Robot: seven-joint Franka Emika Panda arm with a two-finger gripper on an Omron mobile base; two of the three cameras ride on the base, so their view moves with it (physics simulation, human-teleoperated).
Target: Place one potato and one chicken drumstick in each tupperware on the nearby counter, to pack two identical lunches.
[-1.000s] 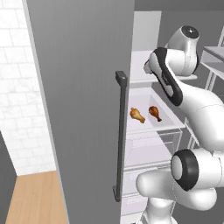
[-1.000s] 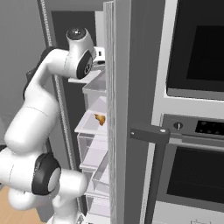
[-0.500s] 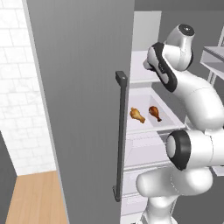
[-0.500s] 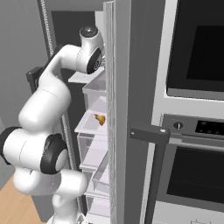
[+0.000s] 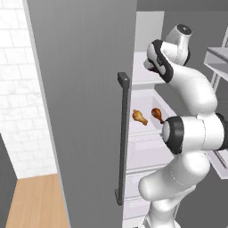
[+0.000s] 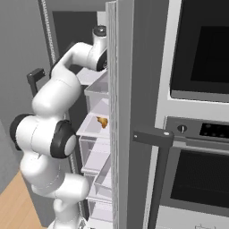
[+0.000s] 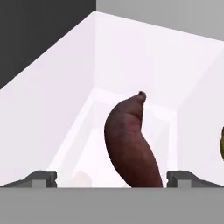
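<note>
A dark reddish-brown tapered potato [image 7: 131, 144] lies on a white fridge shelf [image 7: 78, 131]. It sits right in front of my gripper [image 7: 112, 178], between the open fingertips [image 7: 41, 178], which do not touch it. A yellowish-green potato [image 7: 222, 146] peeks in at the right edge. Two orange-brown chicken drumsticks [image 5: 139, 116] [image 5: 156, 114] rest on a lower shelf, below my hand; one drumstick [image 6: 102, 121] also shows in the right base view. The tupperware and the counter are out of view.
The open grey fridge door [image 5: 84, 89] with its dark handle [image 5: 122, 133] stands to the left of the arm. Clear fridge drawers [image 6: 96, 156] sit below the shelves. An oven stack [image 6: 197, 112] fills the right side.
The arm has stretched further into the fridge at the upper shelf, its elbow swinging up. The gripper has stayed open.
</note>
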